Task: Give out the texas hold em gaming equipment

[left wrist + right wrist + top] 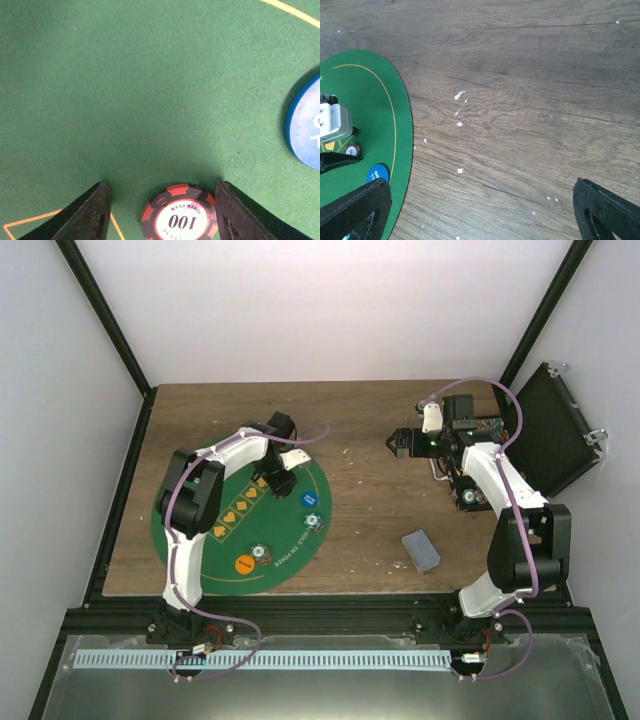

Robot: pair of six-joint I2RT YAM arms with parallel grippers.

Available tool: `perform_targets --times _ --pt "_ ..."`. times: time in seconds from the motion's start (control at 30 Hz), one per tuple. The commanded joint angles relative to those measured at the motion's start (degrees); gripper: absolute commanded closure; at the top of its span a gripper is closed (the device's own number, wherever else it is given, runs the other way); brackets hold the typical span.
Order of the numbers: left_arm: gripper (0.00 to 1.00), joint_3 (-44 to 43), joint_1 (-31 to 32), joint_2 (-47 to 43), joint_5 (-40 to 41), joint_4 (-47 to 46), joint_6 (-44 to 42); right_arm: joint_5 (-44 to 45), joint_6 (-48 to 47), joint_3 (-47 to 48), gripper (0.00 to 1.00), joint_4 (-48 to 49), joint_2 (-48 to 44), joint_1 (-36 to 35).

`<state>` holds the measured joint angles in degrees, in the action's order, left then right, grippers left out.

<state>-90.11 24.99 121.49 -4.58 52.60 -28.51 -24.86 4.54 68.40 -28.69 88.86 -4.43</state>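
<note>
Left gripper [162,183] is down on the green felt mat [150,75], jaws parted, straddling a red-and-black 100 chip [179,215] that lies flat. Nothing gripped yet.

The chip sits off-centre, nearer one finger. Thin edge on soft felt: likely to be shoved or flipped rather than pinched.

Blue chip [307,125] near, not touching.

Right gripper [480,210] hangs over bare worktop [520,100], jaws wide, empty.

Grey-blue card deck [421,551] lies off the mat, unobstructed. Black case [550,430] at far right.

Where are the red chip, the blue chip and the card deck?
red chip [178,220]: left wrist view, white centre.
blue chip [306,127]: left wrist view, blue face.
card deck [421,551]: top view, upper face.
</note>
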Motion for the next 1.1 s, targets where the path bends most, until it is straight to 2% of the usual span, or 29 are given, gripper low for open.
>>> perform_targets --times 0.0,0.27,0.5,0.8,0.9,1.03,1.07 --pt "0.42 4.81 0.06 -1.11 -0.04 1.42 -0.01 0.17 -0.75 0.26 0.00 -0.42 -0.66 -0.06" --pt "0.32 8.24 -0.03 -5.10 -0.89 3.63 -0.62 0.26 -0.73 -0.11 0.00 -0.28 -0.97 -0.06" --pt "0.41 9.75 -0.04 -4.52 0.21 0.51 -1.21 0.25 -0.70 -0.11 0.00 -0.39 -1.12 -0.06" --pt "0.38 9.16 0.06 -2.76 0.41 -4.83 -0.41 0.42 -0.72 -0.33 0.00 -0.47 -1.57 -0.04" --pt "0.42 9.58 0.05 -2.99 -0.24 -5.19 -0.61 0.56 -0.75 -0.46 0.00 -0.49 -1.75 -0.05" --pt "0.55 10.73 0.06 -3.70 -0.87 -6.69 -0.93 0.48 -0.74 -0.46 0.00 -0.46 -1.52 -0.06" --pt "0.56 10.72 0.06 -3.73 -1.11 -7.05 -0.98 0.39 -0.73 -0.46 0.00 -0.49 -1.50 -0.06"
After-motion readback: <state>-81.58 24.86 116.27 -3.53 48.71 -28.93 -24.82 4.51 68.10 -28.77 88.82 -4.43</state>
